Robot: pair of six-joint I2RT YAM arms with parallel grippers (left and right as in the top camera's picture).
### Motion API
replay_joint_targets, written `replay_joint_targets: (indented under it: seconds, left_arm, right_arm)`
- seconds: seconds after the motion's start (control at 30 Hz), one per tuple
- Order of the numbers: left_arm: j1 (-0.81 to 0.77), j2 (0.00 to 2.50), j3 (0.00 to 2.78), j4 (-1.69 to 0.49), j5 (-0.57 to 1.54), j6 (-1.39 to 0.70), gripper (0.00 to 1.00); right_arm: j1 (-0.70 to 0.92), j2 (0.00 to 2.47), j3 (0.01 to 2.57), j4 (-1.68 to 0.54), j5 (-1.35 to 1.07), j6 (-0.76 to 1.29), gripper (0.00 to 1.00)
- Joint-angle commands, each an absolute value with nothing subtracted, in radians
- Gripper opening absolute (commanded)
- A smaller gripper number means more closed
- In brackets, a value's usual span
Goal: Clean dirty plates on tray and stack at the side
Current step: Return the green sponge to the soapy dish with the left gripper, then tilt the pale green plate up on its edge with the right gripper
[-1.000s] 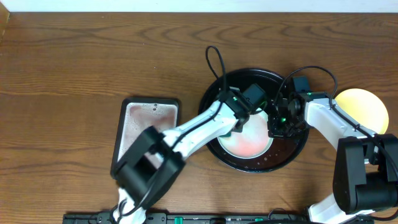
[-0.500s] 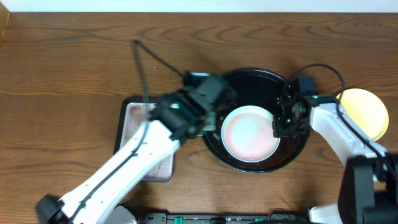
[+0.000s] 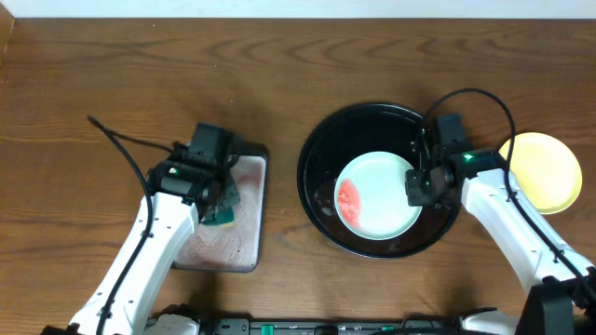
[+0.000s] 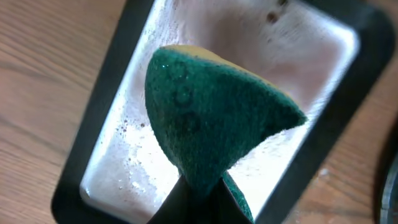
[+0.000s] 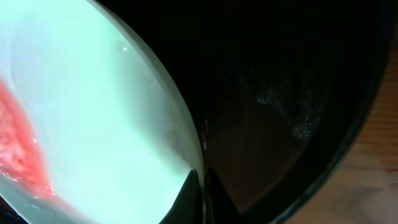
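Presumably rigid and slick, the plate (image 3: 382,200) on the tray (image 3: 315,149) we hold by its rim in the clamped right gripper (image 5: 200,186); the left gripper (image 4: 198,198) clasps the sponge (image 4: 211,118).

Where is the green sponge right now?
Overhead, the green sponge is on the left, pinched in the left gripper over the small white tray, left of the big black tray.

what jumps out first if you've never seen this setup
A pale plate with a red smear sits in the black tray right of centre, the right gripper pinching its rim. At left, the left gripper holds a green sponge over a small white tray.
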State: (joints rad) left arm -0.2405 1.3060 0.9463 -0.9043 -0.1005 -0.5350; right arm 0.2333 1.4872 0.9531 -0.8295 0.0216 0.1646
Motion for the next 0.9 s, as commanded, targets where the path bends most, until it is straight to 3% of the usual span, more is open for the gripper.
replay_joint_targets:
  seconds: [0.0,0.07,0.3,0.6,0.67,0.87]
  left_arm:
    - [-0.211,1.297,0.926,-0.888,-0.043,-0.48,0.17]
    - [-0.21,1.291,0.93,-0.888,-0.021,-0.465,0.35]
    - [-0.21,1.191,0.936,-0.895,0.091,-0.442,0.66]
    - [-0.21,1.028,0.935,-0.946,0.101,-0.442,0.72]
    - [-0.21,1.016,0.935,-0.949,0.101,-0.442,0.82]
    - [-0.21,1.025,0.935,-0.948,0.101,-0.442,0.83]
  right_arm:
    - [0.278,1.412,0.953,-0.832,0.087,0.187,0.01]
    - [0.301,1.372,0.953,-0.834,0.133,0.187,0.01]
    - [0.415,1.196,0.953,-0.85,0.31,0.186,0.01]
    - [0.589,1.085,0.953,-0.857,0.584,0.125,0.01]
    - [0.638,1.082,0.953,-0.856,0.68,0.125,0.01]
    - [0.818,1.083,0.953,-0.857,0.928,0.125,0.01]
